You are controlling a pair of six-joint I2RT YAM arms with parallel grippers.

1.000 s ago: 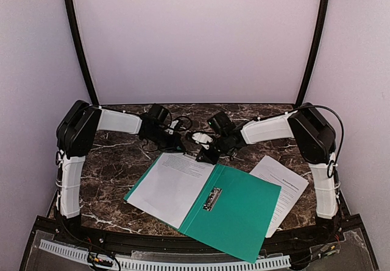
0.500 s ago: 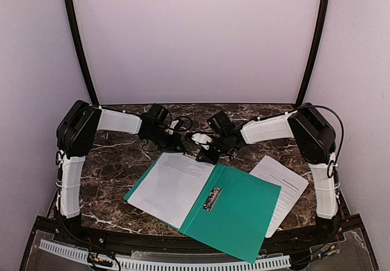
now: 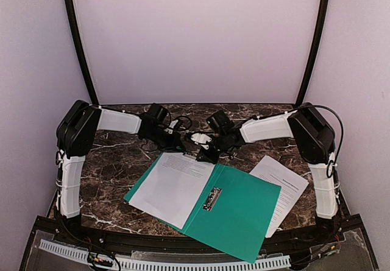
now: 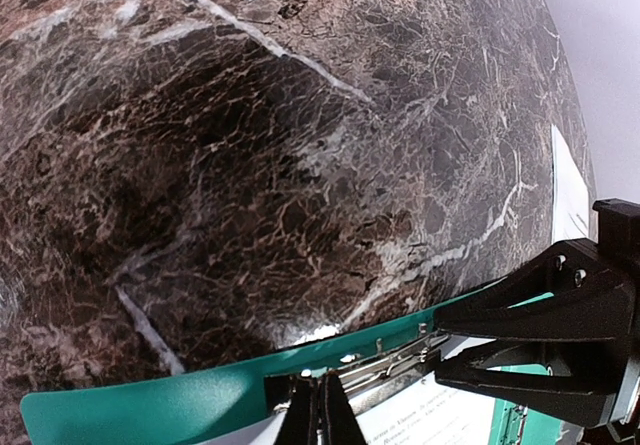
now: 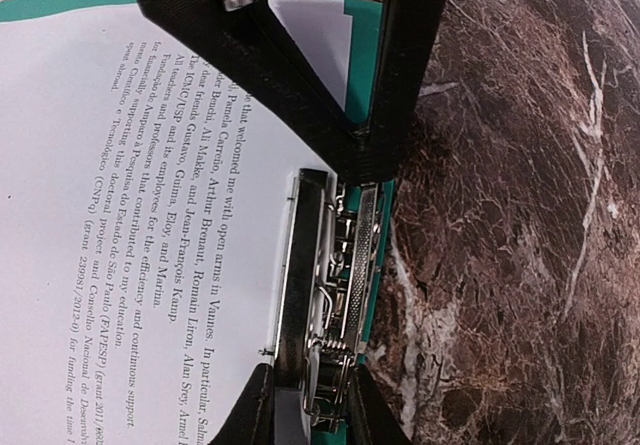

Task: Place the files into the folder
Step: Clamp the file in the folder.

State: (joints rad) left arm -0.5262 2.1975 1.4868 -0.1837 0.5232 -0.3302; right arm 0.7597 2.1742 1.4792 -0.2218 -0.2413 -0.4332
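now seating the first file under the clip
my right gripper pinches the metal clip, likely to lift it; my left gripper, fully closed, is at the end of the clip's lever in the open folder; the second sheet lies just beside it.

The printed sheet is showing "welcomed me with open arms in Vannes", it's listing "Romain Liron" and "Jean-François Kamp", and crediting "São Paulo (FAPESP)" and "(CNPq)".

The folder is showing teal green, the sheets white with black print, the desk dark brown marble with white veins.
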